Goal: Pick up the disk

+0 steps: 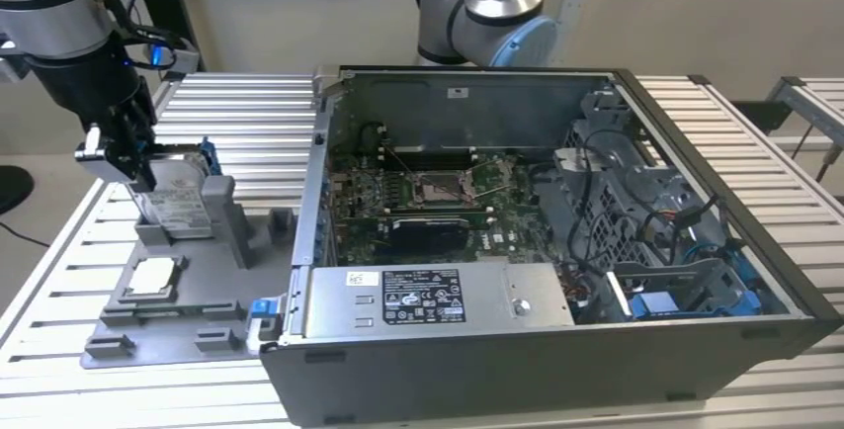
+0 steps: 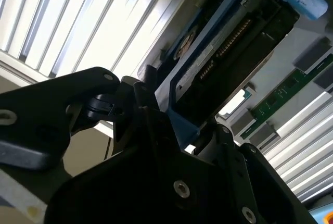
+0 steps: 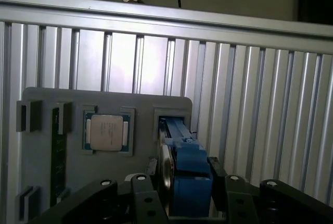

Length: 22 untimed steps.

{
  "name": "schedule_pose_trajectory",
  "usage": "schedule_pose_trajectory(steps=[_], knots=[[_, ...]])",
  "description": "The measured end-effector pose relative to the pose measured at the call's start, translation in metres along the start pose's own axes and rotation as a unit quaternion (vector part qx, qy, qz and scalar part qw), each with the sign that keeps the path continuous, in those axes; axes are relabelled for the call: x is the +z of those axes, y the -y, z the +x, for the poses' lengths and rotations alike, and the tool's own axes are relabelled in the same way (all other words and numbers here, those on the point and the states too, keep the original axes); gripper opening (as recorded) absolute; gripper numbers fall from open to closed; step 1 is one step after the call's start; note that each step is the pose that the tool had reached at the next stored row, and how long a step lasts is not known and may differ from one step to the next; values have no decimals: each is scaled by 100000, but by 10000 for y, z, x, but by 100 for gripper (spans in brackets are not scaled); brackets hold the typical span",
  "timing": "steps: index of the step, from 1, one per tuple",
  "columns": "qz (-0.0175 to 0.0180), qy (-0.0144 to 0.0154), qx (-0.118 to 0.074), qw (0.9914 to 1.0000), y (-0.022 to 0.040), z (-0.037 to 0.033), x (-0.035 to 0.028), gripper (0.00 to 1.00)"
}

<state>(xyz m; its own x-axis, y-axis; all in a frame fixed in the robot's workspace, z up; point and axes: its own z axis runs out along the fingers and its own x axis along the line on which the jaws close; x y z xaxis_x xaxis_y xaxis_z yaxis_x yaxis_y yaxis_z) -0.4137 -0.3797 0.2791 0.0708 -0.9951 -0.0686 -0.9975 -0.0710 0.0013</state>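
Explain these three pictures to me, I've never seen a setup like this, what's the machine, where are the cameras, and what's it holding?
The machine is a robot arm, seen at the exterior view's left from a camera standing off it. The other two pictures come from cameras riding near its wrist, so they look past its gripper, the black two-fingered clamp at the arm's end. On the slatted metal table lie an open computer case and a grey holder with a small square chip set in it. The gripper appears shut on the disk, a hard drive in a blue frame that stands on edge in the holder's slot. A second arm stands beyond the case.
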Motion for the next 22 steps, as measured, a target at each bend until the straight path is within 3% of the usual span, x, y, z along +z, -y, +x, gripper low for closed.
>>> schedule_pose_trajectory(steps=[13,21,22], knots=[[-5,1,14,100000,0,0,0,100],[6,89,33,100000,-2,36,-3,100],[5,97,28,100000,-3,37,-2,0]])
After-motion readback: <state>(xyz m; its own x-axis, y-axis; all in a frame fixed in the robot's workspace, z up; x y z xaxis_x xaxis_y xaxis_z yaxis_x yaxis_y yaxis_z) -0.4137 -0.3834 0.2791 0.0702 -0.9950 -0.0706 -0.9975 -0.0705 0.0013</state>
